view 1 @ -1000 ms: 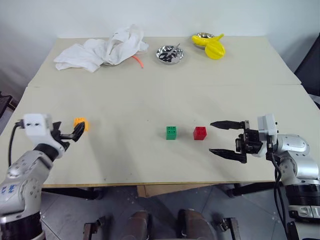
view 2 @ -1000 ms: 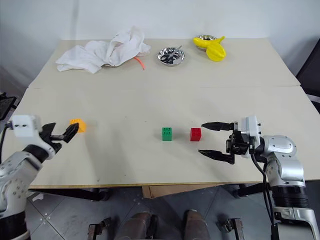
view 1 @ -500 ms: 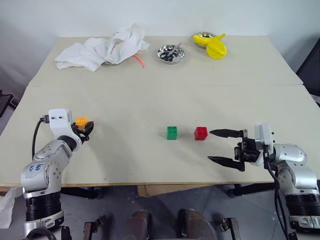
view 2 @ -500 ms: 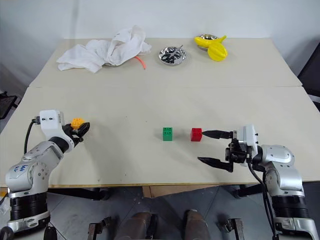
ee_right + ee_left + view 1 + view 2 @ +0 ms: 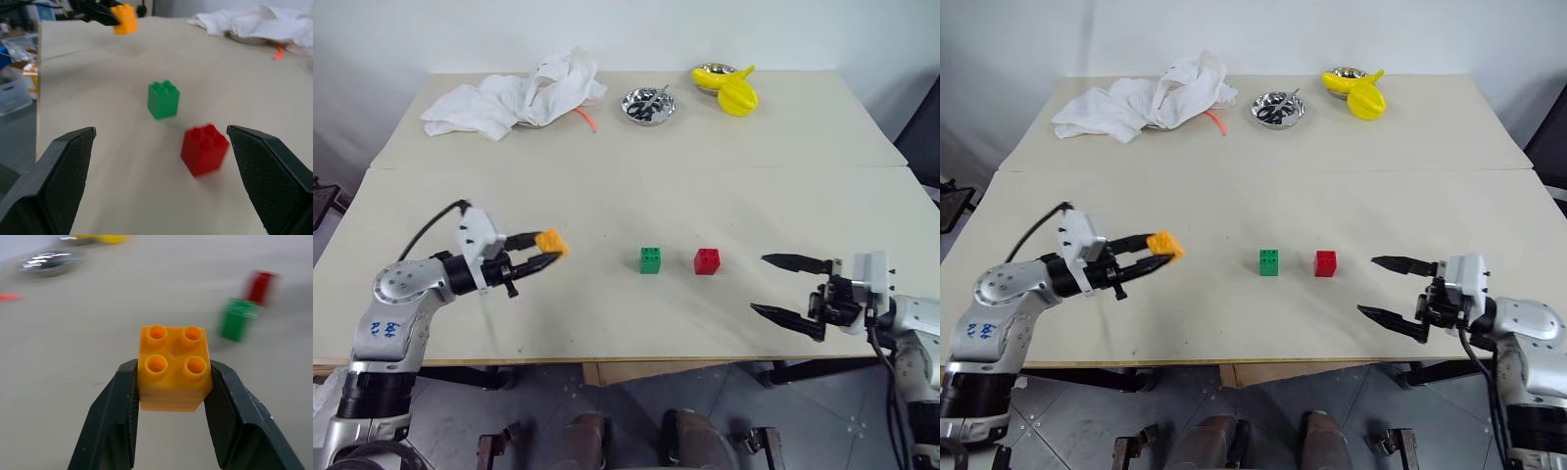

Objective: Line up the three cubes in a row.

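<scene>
While cloth lies far (bowl beside), cubes unobstructed

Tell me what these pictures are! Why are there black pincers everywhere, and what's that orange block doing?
They come from a robot with two arms. Two pictures look down from cameras on its head; the other two come from cameras on its wrists. The black pincers are its grippers. The left gripper squeezes the small orange studded plastic cube, holding it above the pale beige table. The right gripper is open and empty. The green studded cube and the red studded cube sit side by side on the table. Farther back lie a crumpled white cloth, a shiny metal dish and yellow plastic toy pieces.
</scene>
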`<state>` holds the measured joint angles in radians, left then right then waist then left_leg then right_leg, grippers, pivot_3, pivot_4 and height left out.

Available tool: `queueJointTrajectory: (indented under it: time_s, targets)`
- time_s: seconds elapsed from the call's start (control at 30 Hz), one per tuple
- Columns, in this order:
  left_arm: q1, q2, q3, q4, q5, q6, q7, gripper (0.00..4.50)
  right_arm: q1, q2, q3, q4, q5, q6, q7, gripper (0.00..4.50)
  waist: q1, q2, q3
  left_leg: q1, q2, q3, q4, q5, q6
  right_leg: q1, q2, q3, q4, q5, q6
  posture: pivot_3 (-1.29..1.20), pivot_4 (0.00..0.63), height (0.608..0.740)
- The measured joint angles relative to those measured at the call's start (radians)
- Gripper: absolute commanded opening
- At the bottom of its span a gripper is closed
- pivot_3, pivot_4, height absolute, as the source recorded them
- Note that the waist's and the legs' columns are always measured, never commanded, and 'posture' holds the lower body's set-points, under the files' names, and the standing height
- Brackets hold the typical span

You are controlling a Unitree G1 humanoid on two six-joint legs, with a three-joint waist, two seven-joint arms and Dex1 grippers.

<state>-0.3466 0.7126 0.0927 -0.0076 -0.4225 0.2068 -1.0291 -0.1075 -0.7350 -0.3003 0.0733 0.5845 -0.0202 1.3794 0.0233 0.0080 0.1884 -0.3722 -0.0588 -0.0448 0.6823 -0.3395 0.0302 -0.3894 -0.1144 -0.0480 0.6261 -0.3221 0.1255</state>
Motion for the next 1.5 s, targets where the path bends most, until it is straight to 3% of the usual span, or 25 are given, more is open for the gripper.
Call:
queueJointTrajectory:
  time_s: [0.1,0.23,0.53,0.93,1.5]
  targets:
    - [-0.145,-0.005,-0.102,0.167,0.052,-0.081,-0.148,1.49,0.058,-0.016,-0.035,-0.028,0.003,0.008,-0.006,4.5,0.003,0.0,0.0,0.0,0.0,0.0,0.0,0.0,0.0,0.0,0.0,-0.001,0.001,0.0,0.0,0.0,0.15,0.74]
    - [-0.322,-0.08,-0.182,0.448,0.142,-0.215,-0.242,1.49,0.12,-0.02,-0.063,-0.108,0.024,0.038,-0.023,4.5,0.003,0.0,0.0,0.0,-0.001,0.003,0.0,0.001,0.001,-0.001,0.002,-0.004,0.003,0.0,0.001,0.0,0.15,0.74]
    - [-0.503,-0.146,-0.23,0.823,0.245,-0.404,-0.367,1.49,0.236,-0.021,-0.114,-0.238,0.053,0.096,-0.086,4.5,0.001,-0.001,0.001,-0.002,-0.001,0.005,0.001,0.001,0.002,-0.002,0.002,-0.006,0.004,0.001,0.002,0.0,0.15,0.74]
    - [-0.57,-0.211,-0.228,0.982,0.325,-0.548,-0.362,1.49,0.25,-0.021,-0.118,-0.275,0.054,0.109,-0.12,4.5,0.011,-0.001,0.001,-0.002,-0.004,0.003,0.002,0.002,0.005,-0.001,0.001,-0.007,0.003,0.002,0.003,0.0,0.15,0.74]
    - [-0.684,-0.252,-0.225,1.175,0.383,-0.607,-0.355,1.49,0.277,-0.021,-0.118,-0.308,0.054,0.111,-0.142,4.5,0.028,-0.002,0.001,-0.002,-0.008,0.003,0.002,0.004,0.007,-0.002,0.0,-0.006,0.003,0.003,0.005,0.0,0.15,0.74]
